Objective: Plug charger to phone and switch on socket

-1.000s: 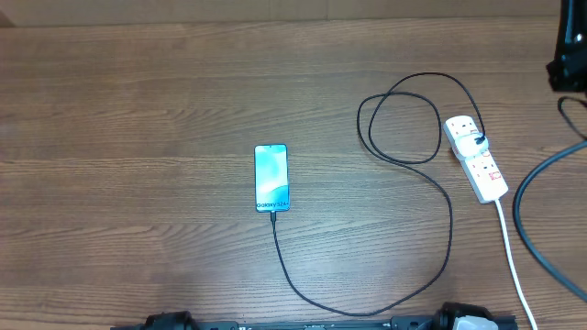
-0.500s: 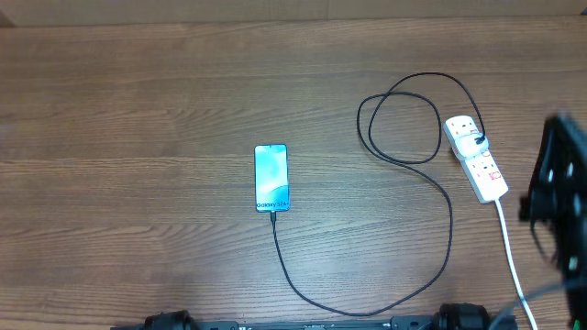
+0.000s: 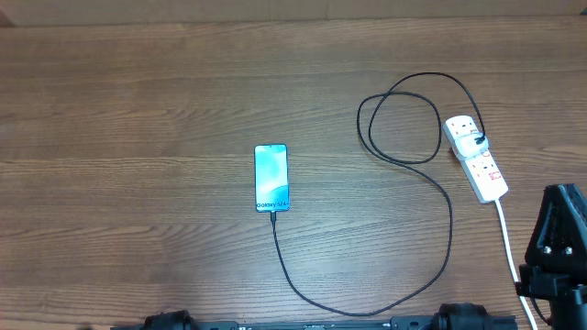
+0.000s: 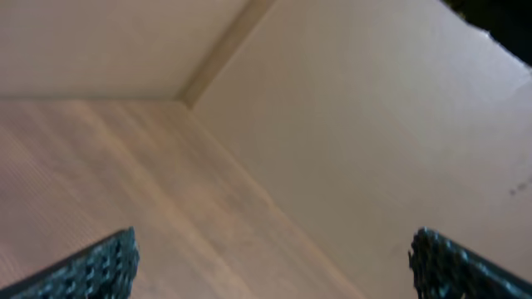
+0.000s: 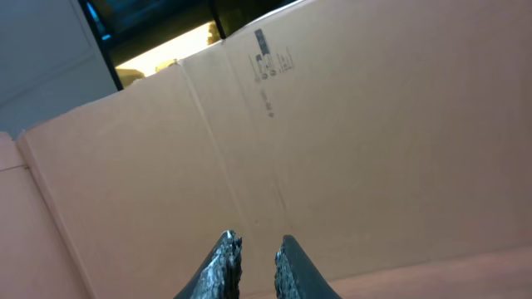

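Phone: flat and screen up near the middle of the bench, long side running front to back, "Galaxy S24+" text at the near end of the light blue screen. Joined at the near short edge to the connector tip of the charger.

From there, thin black cable curving toward the front edge of the bench, sweeping right, climbing back up and making one loose loop before ending in the white plug. Plug seated in the socket, a white strip lying at a slant well right of the phone. Small red switches on the strip too tiny to read; cannot tell on or off. White cord trailing from the strip's near end toward the front right corner.

Right arm, black, over that corner, just beside the white cord and apart from the strip. Right tool pointing up at a brown cardboard wall: fingertips close with a narrow gap, nothing between them.

Left tool outside the overhead view; in its own camera, fingers spread wide apart, empty, facing the bench and cardboard.
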